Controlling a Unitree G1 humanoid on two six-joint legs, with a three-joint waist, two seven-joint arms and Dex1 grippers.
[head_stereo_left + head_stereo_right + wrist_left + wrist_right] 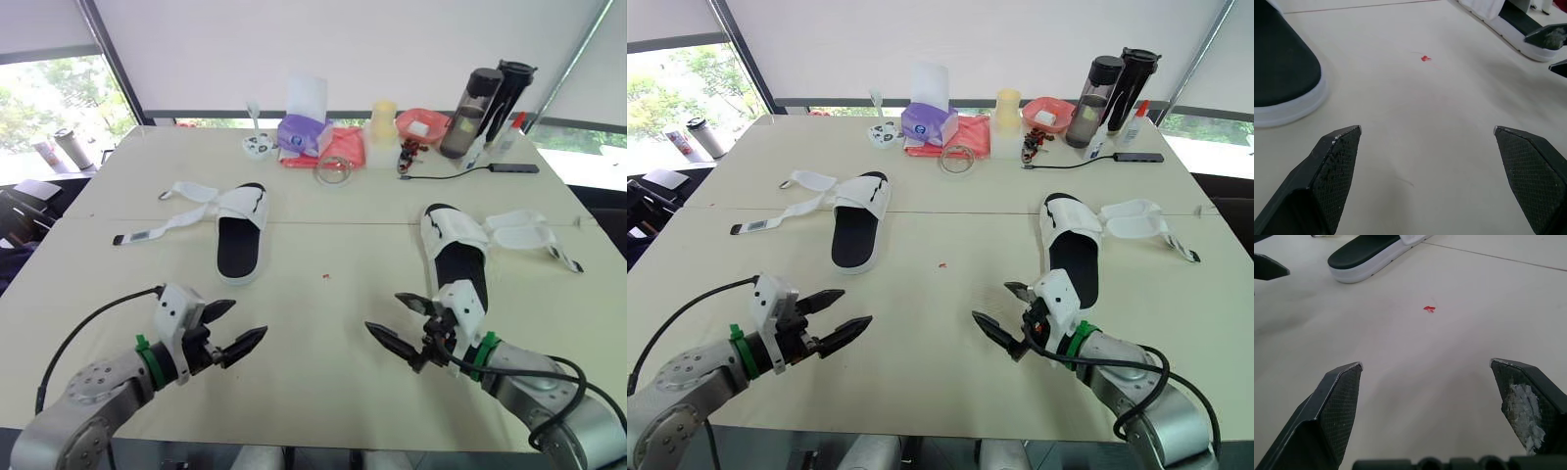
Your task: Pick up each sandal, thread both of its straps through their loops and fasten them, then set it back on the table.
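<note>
Windows and a pale blind stand behind the long cream surface (323, 392) I am leaning over, with bottles and boxes pushed to its far edge. Both sandals lie on it with their straps undone and splayed outward.

The left sandal (240, 235) sits ahead of my left pincer (249, 318). Its long axis runs away from me, its heel end is toward me, and its straps (171, 220) trail off to my left. The right sandal (458, 257) lies the same way, with its straps (529, 233) flung out to my right.

Both pincers hover low over the near part of the surface, spread wide with nothing in them, and both angle inward toward the bare middle where a small red speck (325, 277) lies.

What matters for the next move is how near each sandal is. The heel of the right sandal comes down just beside my right pincer (382, 312), slightly outboard of its tips. The left sandal is plainly farther from my left pincer. I judge the right arm has the shorter reach, but it would have to swing outward and forward first to line up along the sole.
</note>
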